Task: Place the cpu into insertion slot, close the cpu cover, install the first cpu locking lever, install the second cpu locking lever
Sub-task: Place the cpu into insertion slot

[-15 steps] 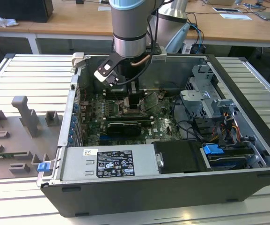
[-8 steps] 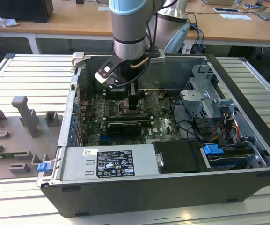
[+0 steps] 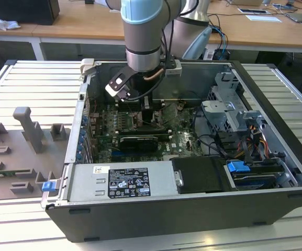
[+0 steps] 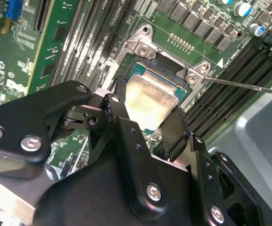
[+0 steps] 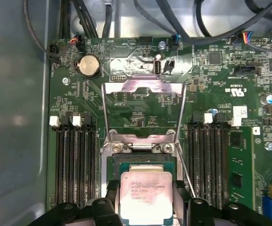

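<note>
Firstly, table (image 3: pixel 14 89): slatted metal surface, carrying the case and a grey fixture plate (image 3: pixel 20 151) at the exterior view's left.
Computer case (image 3: pixel 192 219): dark tower lying on its side, panel off, interior exposed.
Arm (image 3: pixel 143 36): grey and pale blue, reaching straight down into the case over the board.
Power supply (image 3: pixel 122 180): silver box along the near wall of the case.
Motherboard (image 5: pixel 140 52): green, flat on the case floor, with banks of long black memory slots (image 5: pixel 74 165) on both sides of the socket.
Gripper (image 4: pixel 147 106): black, two-fingered, poised directly over the socket.
Fingers (image 4: pixel 173 129): clamped against two opposite edges of the cpu, one on each side.
Cpu cover (image 5: pixel 143 87): silvery frame swung open on its hinge, away from the socket.
Insertion slot (image 5: pixel 143 161): square socket, its far rim visible just beyond the chip.
Cpu (image 5: pixel 145 197): pale metal top facing up, held between the fingertips, squarely above the insertion slot; whether it is seated, cannot tell.
Locking lever (image 4: pixel 249 85): thin metal rod, raised, beside the socket.
</note>
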Motion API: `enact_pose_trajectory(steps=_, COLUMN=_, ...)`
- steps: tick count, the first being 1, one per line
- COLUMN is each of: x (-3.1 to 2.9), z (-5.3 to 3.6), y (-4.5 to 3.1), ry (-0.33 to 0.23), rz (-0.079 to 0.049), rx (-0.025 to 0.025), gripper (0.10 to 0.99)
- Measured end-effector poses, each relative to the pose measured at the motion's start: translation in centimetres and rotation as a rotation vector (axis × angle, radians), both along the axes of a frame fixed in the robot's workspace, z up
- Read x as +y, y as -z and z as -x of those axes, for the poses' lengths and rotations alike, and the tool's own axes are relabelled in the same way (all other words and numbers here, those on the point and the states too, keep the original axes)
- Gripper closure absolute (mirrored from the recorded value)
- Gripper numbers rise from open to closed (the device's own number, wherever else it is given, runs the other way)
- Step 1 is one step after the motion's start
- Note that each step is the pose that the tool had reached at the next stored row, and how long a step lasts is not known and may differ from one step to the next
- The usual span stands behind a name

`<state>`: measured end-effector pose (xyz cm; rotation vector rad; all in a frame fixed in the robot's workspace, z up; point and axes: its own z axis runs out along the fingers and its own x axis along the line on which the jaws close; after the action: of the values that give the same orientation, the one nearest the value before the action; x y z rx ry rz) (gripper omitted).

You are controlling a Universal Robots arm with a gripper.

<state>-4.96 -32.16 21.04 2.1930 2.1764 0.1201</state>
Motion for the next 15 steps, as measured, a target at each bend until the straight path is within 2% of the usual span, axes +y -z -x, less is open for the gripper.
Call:
enact_pose_trajectory(steps=2, x=0.23, z=-0.01, y=0.55, ry=0.000, rz=0.005, rx=0.0000, gripper=0.549)
enact_pose_trajectory(steps=7, x=0.24, z=-0.17, y=1.09, ry=0.001, rz=0.011, rx=0.0001, gripper=0.549)
enact_pose_trajectory(steps=11, x=0.24, z=-0.17, y=1.12, ry=0.001, rz=0.013, rx=0.0000, gripper=0.549)
enact_pose_trajectory(steps=12, x=0.24, z=-0.17, y=1.13, ry=0.001, rz=0.013, rx=0.0000, gripper=0.537)
enact_pose_trajectory(steps=13, x=0.25, z=-0.17, y=1.13, ry=0.001, rz=0.013, rx=-0.0001, gripper=0.478)
enact_pose_trajectory(steps=14, x=0.24, z=-0.17, y=1.13, ry=0.001, rz=0.013, rx=-0.0001, gripper=0.478)
enact_pose_trajectory(steps=15, x=0.24, z=-0.17, y=1.13, ry=0.001, rz=0.013, rx=0.0000, gripper=0.416)
